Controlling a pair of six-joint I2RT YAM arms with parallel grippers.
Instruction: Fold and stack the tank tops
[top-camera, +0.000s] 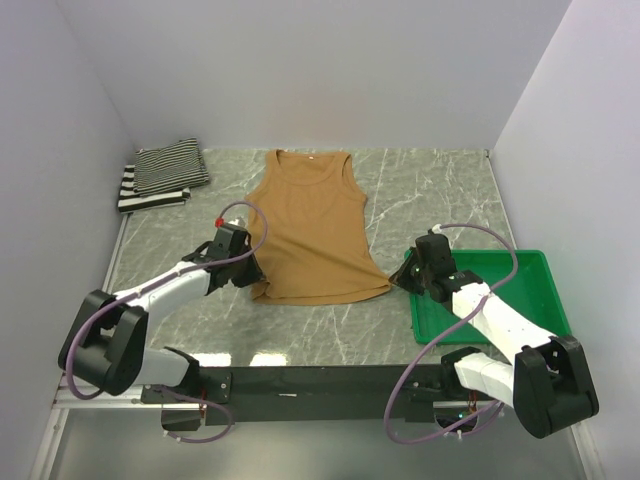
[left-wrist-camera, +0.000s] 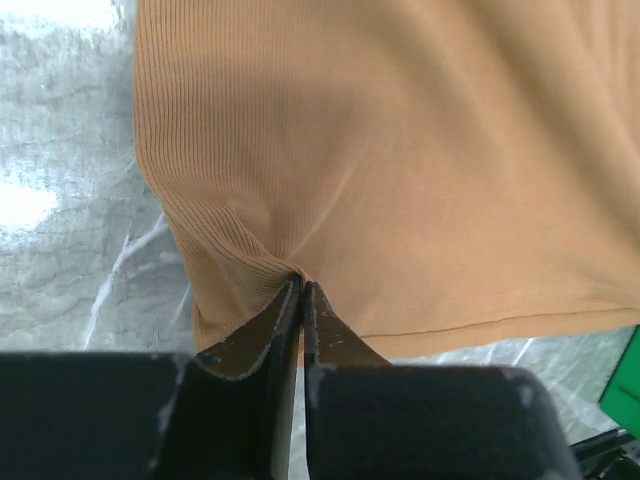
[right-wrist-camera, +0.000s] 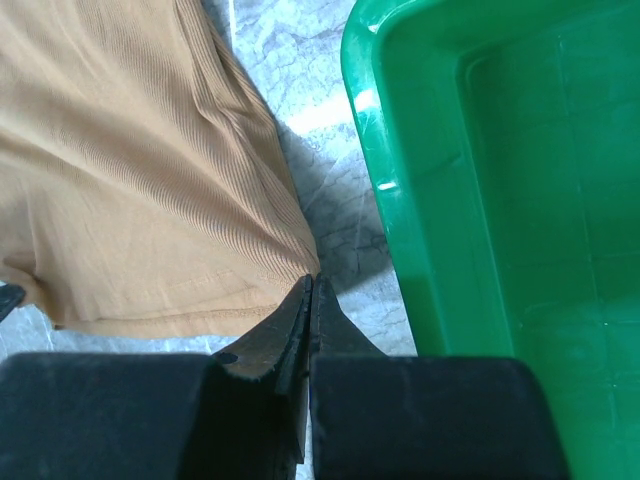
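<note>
The tan tank top (top-camera: 312, 225) lies flat in the middle of the table (top-camera: 430, 190), neck to the far side and hem to the near side. The other two are folded in a pile at the far left corner, the pinstriped top (top-camera: 172, 163) resting on the wide-striped top (top-camera: 150, 197). The left gripper (left-wrist-camera: 302, 288) has its fingers pressed together on a pucker of the tan cloth, just in from the left side edge and a little above the hem. Creases fan out from that pinch. The right gripper (right-wrist-camera: 310, 285) is down at the hem's right corner, in the gap between the cloth and the green tray (top-camera: 510, 290). Its fingers are closed tight, and from here I can't say whether they have caught the very edge of the fabric or only touch it. The cloth looks like a fine ribbed knit: light, limp and stretchy, and I'd expect it to sag and drag rather than slide as one piece. It would want holding at both lower corners, or at the hem and the shoulder straps, so the fold comes over evenly (a one-sided pinch would likely just bunch it). There is no brand, label or writing I can read anywhere, and the neckline is too small in view to show a tag clearly.
</note>
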